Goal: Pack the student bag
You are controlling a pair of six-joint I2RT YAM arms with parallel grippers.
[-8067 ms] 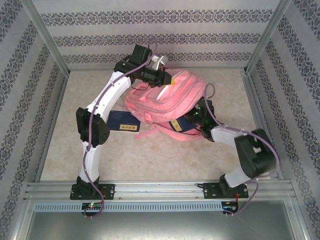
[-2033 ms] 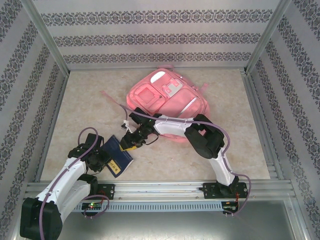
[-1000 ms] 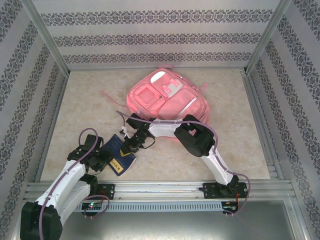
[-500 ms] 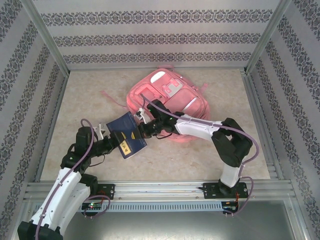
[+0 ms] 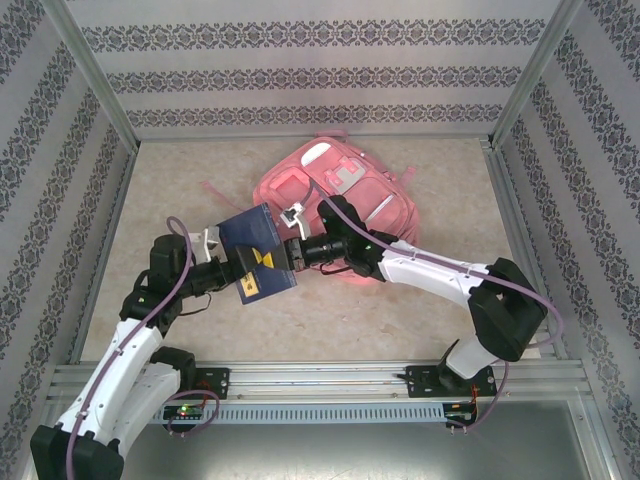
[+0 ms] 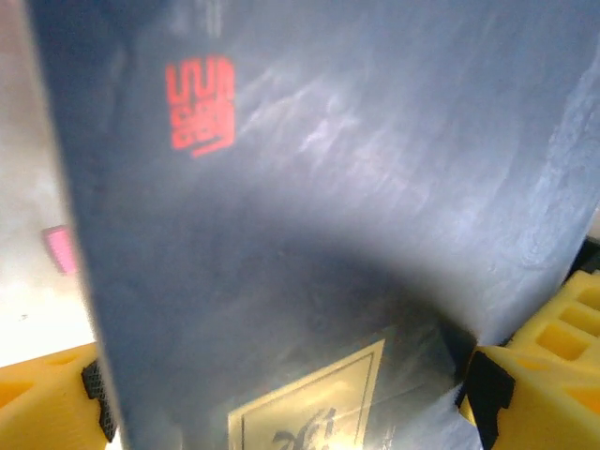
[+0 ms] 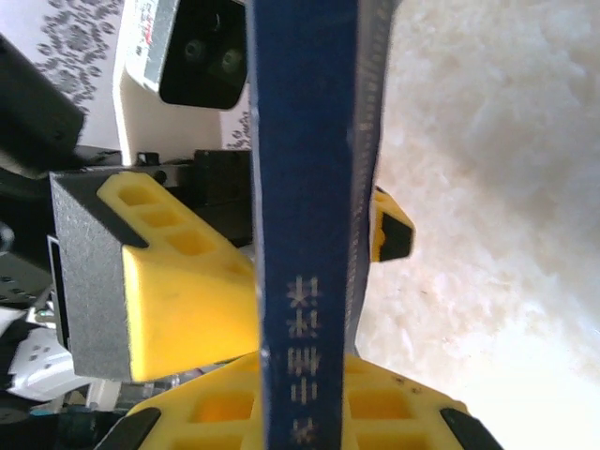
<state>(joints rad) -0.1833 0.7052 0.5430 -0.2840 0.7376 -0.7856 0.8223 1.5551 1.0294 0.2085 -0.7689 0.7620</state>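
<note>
The pink student bag lies flat at the back middle of the table, front pockets up. A dark blue book with a gold label hangs tilted above the table, left of the bag. My right gripper is shut on the book's right edge; in the right wrist view the book's spine runs between its yellow fingers. My left gripper sits at the book's left side. Its jaws stand wide apart, open, with the book cover between them.
A thin pink strap trails from the bag across the marble tabletop to the left. Metal frame rails and patterned walls ring the table. Bare tabletop lies in front of the bag and on the right.
The book rose off the table near the front left and moved back toward the bag in my right gripper. My left arm followed it and its jaws spread wide.
</note>
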